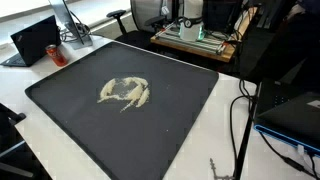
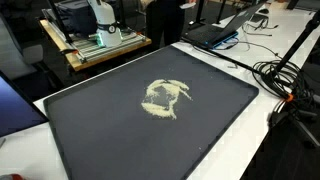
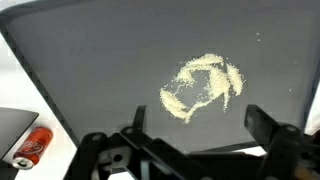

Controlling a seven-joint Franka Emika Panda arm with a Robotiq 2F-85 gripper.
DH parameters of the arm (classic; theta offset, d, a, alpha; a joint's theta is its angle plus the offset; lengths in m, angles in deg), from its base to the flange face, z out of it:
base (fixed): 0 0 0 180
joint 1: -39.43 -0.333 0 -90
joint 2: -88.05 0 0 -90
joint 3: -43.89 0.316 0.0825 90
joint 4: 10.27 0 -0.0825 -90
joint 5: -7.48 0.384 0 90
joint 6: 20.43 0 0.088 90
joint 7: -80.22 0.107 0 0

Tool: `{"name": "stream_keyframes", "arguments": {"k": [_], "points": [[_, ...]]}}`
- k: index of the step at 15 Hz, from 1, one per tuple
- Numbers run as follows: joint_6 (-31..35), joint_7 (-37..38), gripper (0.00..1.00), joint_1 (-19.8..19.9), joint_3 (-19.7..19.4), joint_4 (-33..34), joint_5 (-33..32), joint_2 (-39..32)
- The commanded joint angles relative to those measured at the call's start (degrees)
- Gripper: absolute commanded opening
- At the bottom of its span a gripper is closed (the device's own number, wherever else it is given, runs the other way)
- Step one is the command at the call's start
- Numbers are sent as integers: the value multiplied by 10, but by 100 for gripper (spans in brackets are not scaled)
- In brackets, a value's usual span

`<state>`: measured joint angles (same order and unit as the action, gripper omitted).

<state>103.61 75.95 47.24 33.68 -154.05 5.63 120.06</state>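
Pale yellow grains, smeared in a ring, lay approx. mid of the dark grey mat [image 3: 100,60] on the white worktop [image 3: 12,80]; hand [image 3: 195,120] hung above, fingers wide apart, holding nothing.

In the wrist view my gripper [image 3: 195,128] is cut off by the bottom edge; only its upper linkage and two finger ends show. It hides the near border of the dark mat [image 3: 90,70], whose top runs out of frame. The pale scatter [image 3: 203,87] is coarse enough to identify: small grains, not powder. The label on the red can [image 3: 35,146] is readable.
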Motion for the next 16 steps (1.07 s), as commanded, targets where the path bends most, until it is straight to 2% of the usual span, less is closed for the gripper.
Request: {"name": "stream_keyframes", "arguments": {"k": [1, 4, 7, 16], "points": [[-2, -2, 100, 4, 3, 1, 3, -1], [-6, -11, 100, -2, 1, 0, 9, 4], [-60, -55, 100, -35, -14, -2, 65, 27], [-250, -153, 100, -104, -16, -4, 178, 127]]}}
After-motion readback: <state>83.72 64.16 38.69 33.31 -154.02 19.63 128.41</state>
